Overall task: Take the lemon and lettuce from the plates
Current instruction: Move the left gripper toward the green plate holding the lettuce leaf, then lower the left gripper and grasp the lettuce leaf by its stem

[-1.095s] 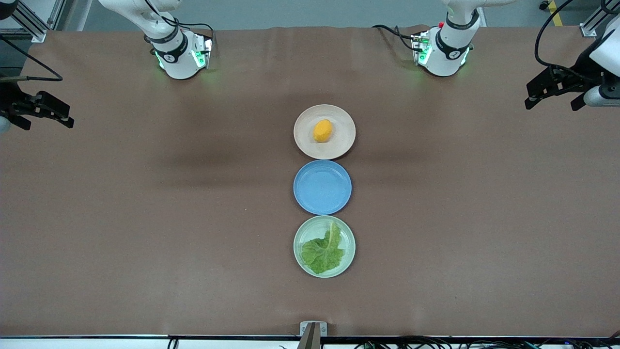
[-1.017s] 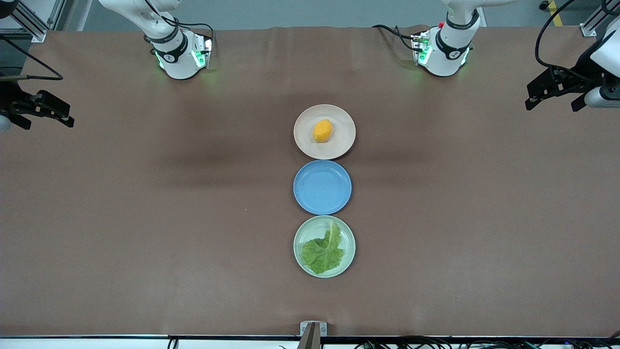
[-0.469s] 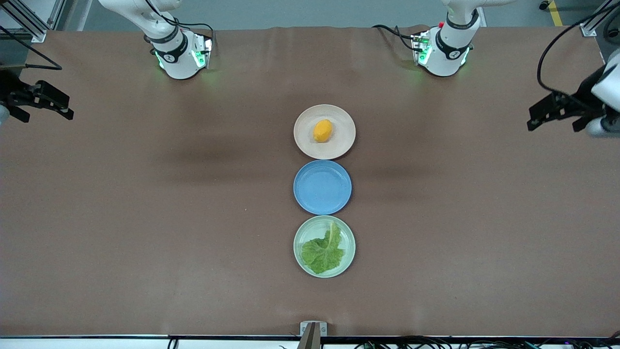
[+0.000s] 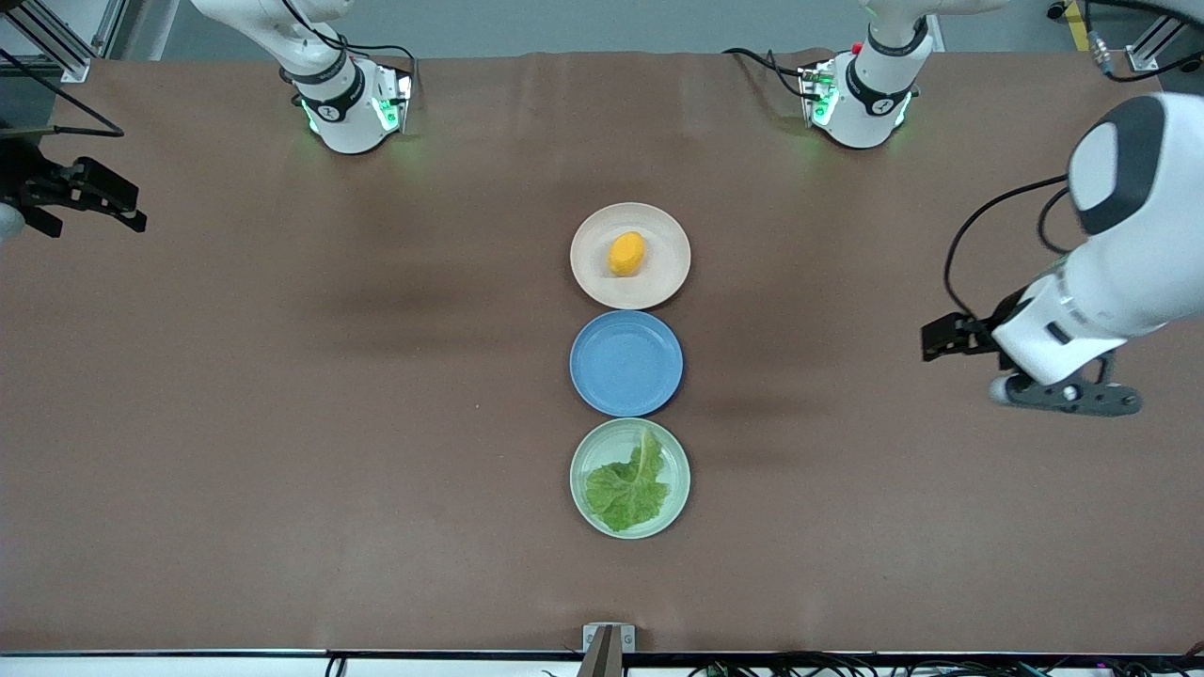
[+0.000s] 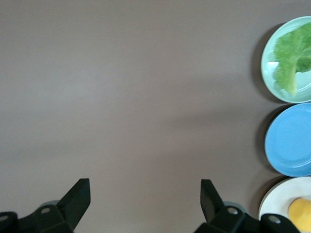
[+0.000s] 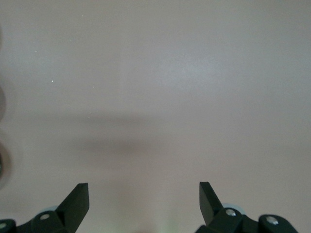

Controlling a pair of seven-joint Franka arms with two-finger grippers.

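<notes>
The lemon (image 4: pixel 626 254) lies on the beige-pink plate (image 4: pixel 661 275), the plate farthest from the front camera. The lettuce (image 4: pixel 625 494) lies on the pale green plate (image 4: pixel 679 461), the nearest one. My left gripper (image 4: pixel 942 337) is open and empty, up over bare table toward the left arm's end, level with the blue plate. Its wrist view shows the open gripper (image 5: pixel 145 194), the lettuce (image 5: pixel 291 58), the green plate (image 5: pixel 267 73) and part of the lemon (image 5: pixel 301 213). My right gripper (image 4: pixel 127 209) is open and empty over the right arm's end of the table; its wrist view (image 6: pixel 144 196) shows only bare table.
A blue plate (image 4: pixel 625 364) with nothing on it sits between the two task plates; it also shows in the left wrist view (image 5: pixel 291 141). The brown table cover (image 4: pixel 329 423) spreads wide on both sides of the row of plates. The arm bases stand along the table edge farthest from the front camera.
The left arm has swung from the table's end in toward the row of plates, and its gripper now hangs level with the blue plate. The right gripper has shifted only slightly.
</notes>
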